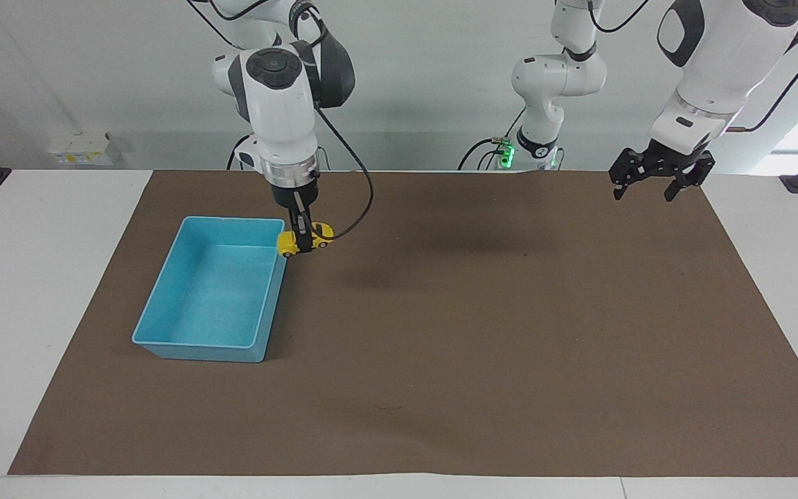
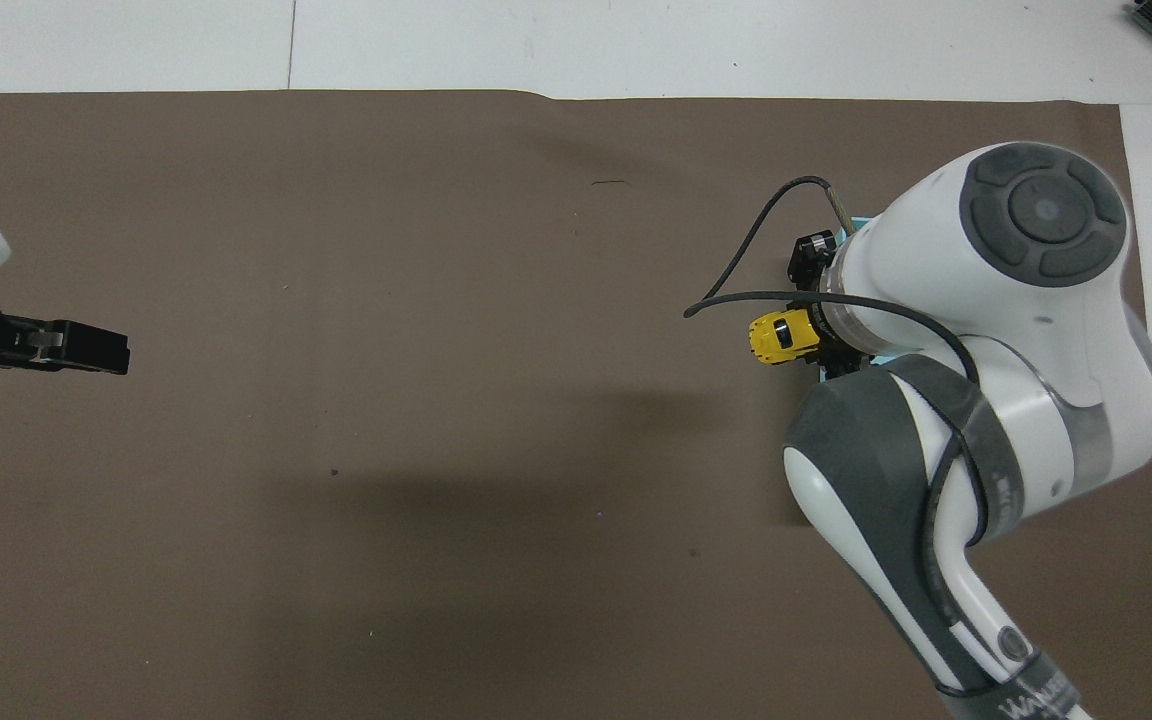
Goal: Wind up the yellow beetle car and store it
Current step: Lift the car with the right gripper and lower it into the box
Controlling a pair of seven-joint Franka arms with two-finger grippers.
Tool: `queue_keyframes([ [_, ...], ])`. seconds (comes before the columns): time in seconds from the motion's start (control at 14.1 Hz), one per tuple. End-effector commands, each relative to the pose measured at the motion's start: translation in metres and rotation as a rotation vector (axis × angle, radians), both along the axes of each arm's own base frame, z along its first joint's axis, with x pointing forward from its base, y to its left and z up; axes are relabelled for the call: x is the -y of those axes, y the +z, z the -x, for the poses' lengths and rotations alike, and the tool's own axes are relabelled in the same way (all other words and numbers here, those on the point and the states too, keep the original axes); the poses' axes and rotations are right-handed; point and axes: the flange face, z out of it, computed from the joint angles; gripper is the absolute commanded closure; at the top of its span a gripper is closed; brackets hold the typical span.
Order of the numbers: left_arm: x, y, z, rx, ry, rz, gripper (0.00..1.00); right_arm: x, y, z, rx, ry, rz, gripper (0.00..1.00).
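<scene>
The yellow beetle car [image 1: 307,239] is a tiny toy held off the mat in my right gripper [image 1: 300,244], which is shut on it from above. The car hangs over the brown mat, right beside the edge of the blue tray [image 1: 198,352] that faces the left arm's end. In the overhead view the car [image 2: 781,337] sticks out from under the right arm, which hides nearly all of the tray. My left gripper [image 1: 654,188] is open and empty and waits above the mat's corner near the left arm's base; it also shows in the overhead view [image 2: 86,345].
A brown mat [image 1: 510,333] covers most of the white table. The blue tray holds nothing. A black cable [image 2: 736,290] loops out from the right arm's wrist above the mat.
</scene>
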Motion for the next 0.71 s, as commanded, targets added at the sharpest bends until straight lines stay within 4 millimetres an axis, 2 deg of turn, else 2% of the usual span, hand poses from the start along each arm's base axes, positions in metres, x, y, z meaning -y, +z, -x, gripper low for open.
queue_keyframes([
  [0.0,0.004,0.004,-0.004,0.008,0.036,-0.001,0.0,0.002,0.003,0.002,-0.009,0.103,-0.009,1.0],
  [0.14,0.001,0.003,-0.004,0.003,0.034,-0.001,0.0,0.006,0.008,0.003,-0.006,0.205,0.0,1.0],
  [0.28,0.0,0.004,-0.003,0.0,0.027,-0.002,0.0,0.024,0.014,0.0,-0.005,0.272,0.005,1.0],
  [0.64,-0.002,0.004,-0.002,-0.001,-0.016,-0.002,0.0,0.055,0.016,-0.005,-0.013,0.396,0.016,1.0],
])
